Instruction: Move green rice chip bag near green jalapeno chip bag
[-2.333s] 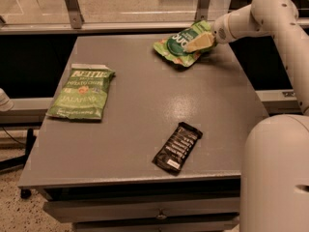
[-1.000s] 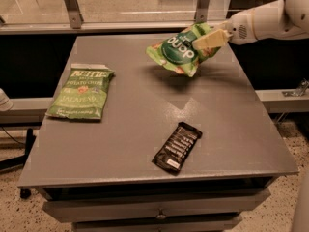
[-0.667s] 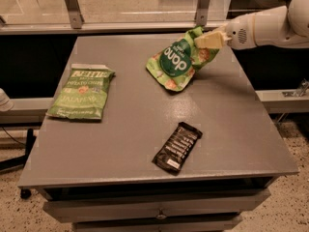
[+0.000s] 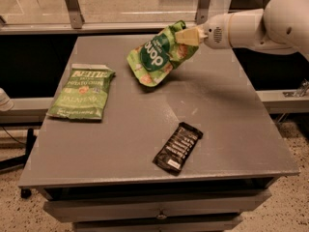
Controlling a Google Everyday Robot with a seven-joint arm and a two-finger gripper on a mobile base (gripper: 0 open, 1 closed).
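Grey table (image 4: 231, 110): one jalapeno bag (image 4: 82, 94), one bar (image 4: 177, 147), one rice chip bag (image 4: 157, 57) clamped in gripper (image 4: 186, 35) above far edge

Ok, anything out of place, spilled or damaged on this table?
Nothing spilled or torn. The green rice chip bag hangs tilted and crumpled from the gripper, far side of the table, normal for a carry. The green jalapeno chip bag and the dark bar lie flat.

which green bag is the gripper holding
The green rice chip bag, puffy with a dark circle logo, pinched at its top by the gripper. The green jalapeno chip bag lies flat by the table's left edge.
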